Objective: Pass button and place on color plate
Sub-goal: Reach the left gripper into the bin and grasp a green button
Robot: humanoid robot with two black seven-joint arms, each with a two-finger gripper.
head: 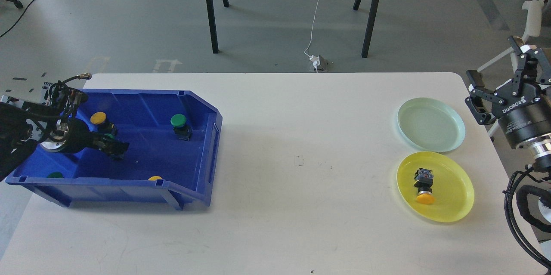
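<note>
My left gripper reaches down into the blue bin at the table's left. It is dark, and its fingers cannot be told apart. A yellow button sits just behind it, with a bit of green showing at the fingers. A green button stands further right in the bin. A green cap and a yellow cap peek over the bin's front wall. A yellow button lies on its side on the yellow plate. My right gripper is open and empty, right of the pale green plate.
The white table spans the view between bin and plates. Black stand legs and a white cable with a plug are on the floor behind the table. Cables hang off my right arm at the table's right edge.
</note>
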